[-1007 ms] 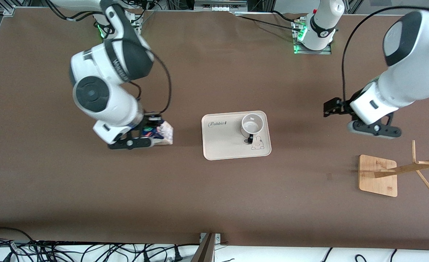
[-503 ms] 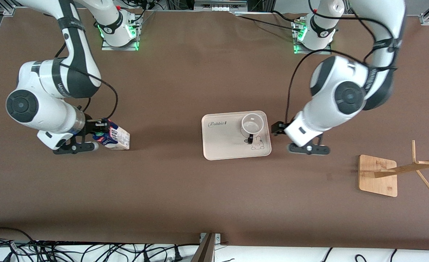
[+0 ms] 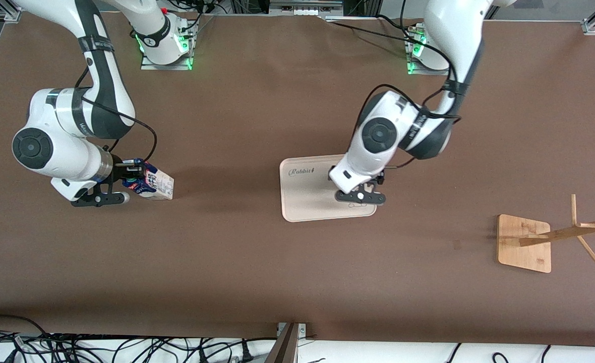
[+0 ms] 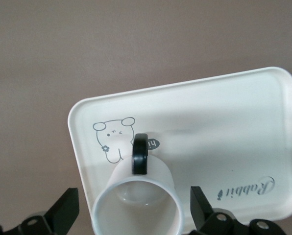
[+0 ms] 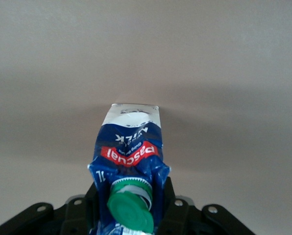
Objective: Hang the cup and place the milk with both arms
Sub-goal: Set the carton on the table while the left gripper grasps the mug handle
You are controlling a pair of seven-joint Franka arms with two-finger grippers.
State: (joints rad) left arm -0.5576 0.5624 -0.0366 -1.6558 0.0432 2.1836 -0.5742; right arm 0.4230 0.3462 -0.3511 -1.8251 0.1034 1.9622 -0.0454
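White cup (image 4: pixel 138 205) between left gripper (image 4: pixel 131 215) fingers (image 4: pixel 62 213) — unclasped

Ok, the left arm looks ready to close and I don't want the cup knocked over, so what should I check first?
1. Left end effector open, one finger each side of the cup: ok.
2. Cup upright on the tray: ok.
3. Right end effector shut on the milk: ok.
4. Milk lifted off the table: cannot tell.
5. Rack pegs bare, toward the left arm's end: ok.
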